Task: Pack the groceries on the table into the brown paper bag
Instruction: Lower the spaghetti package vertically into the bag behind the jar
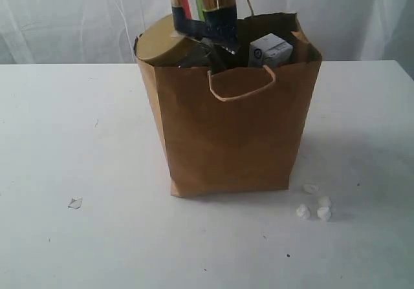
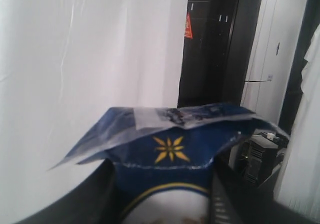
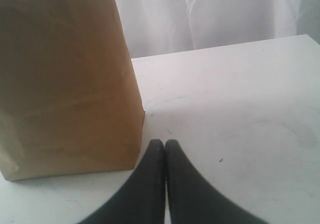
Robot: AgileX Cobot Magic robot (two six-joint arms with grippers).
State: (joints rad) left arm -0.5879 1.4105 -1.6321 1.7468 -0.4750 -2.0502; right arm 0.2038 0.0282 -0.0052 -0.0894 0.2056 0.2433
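The blue-ended spaghetti packet (image 1: 202, 8) hangs upright over the mouth of the brown paper bag (image 1: 226, 134). Its lower blue end is just at the rim, between the tan-lidded clear jar (image 1: 158, 43) and the small white-blue packet (image 1: 270, 48). My left claw (image 2: 162, 199) grips it near the other end, one dark jaw on each side of the wrapper. The worry is the landing. The bag looks nearly full, and the gap under the packet is dark, so I cannot tell whether there is a clear slot or something hard in the way. If the end meets the jar's lid or whatever sits in that shadow, pressing down could snap the pasta or shove the bag sideways on the table (image 1: 77, 121). If I let go too high, so long a packet would likely lean out over the rim and topple, perhaps taking the bag with it. Nothing steadies the bag. My right claw (image 3: 165, 146) is closed and empty, held well above the tabletop and back from the bag.
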